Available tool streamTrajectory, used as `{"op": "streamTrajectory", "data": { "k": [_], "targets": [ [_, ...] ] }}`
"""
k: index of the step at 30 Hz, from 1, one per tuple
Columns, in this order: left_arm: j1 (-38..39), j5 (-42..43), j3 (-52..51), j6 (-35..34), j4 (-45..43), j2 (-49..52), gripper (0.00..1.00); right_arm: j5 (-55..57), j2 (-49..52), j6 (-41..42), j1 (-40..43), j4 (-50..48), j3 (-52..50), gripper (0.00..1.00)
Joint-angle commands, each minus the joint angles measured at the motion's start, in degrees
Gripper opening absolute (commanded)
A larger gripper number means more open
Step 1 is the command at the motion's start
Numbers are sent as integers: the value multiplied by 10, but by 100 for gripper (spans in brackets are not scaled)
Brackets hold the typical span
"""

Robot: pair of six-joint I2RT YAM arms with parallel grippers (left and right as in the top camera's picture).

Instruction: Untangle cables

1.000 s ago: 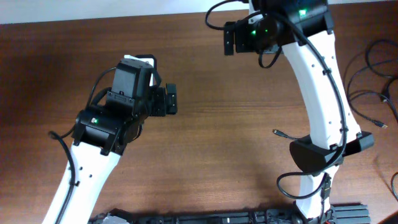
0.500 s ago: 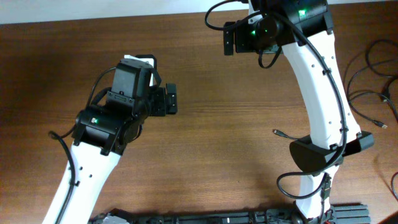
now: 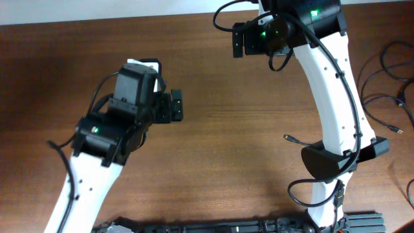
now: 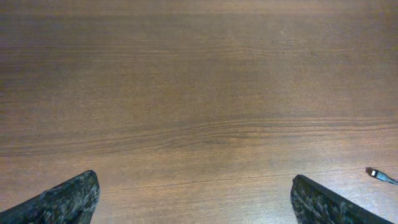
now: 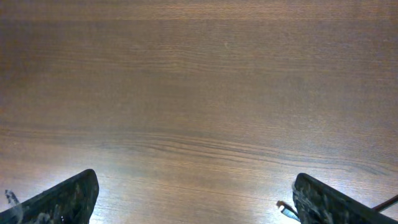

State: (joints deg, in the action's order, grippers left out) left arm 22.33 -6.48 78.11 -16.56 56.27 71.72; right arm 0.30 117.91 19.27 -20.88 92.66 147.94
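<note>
On the left of the table, the left gripper hovers over the wood, its fingers spread wide and empty. At the far middle, the right gripper is likewise spread and empty. A plug end lies beside the right arm. The cables sprawl at the right edge, well apart from both grippers.
</note>
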Motion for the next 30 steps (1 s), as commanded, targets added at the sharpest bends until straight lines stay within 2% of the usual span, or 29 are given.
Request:
{"op": "streamTrajectory", "data": {
  "k": [1,4,7,19,24,30],
  "targets": [
    [-1,-29,-21,-6,-5,-68,99,-1,-13,-4,-1,1,0,99],
    [-10,-37,-67,-6,-29,-120,99,-1,-13,-4,-1,1,0,99],
    [-31,-37,-152,-6,-90,-209,99,-1,-13,-4,-1,1,0,99],
    [-90,-26,-389,-8,-275,-464,99,-1,-13,-4,-1,1,0,99],
    [-125,7,-439,-8,-284,-555,99,-1,-13,-4,-1,1,0,99],
    [-150,7,-480,-8,-314,-598,99,-1,-13,-4,-1,1,0,99]
  ]
}}
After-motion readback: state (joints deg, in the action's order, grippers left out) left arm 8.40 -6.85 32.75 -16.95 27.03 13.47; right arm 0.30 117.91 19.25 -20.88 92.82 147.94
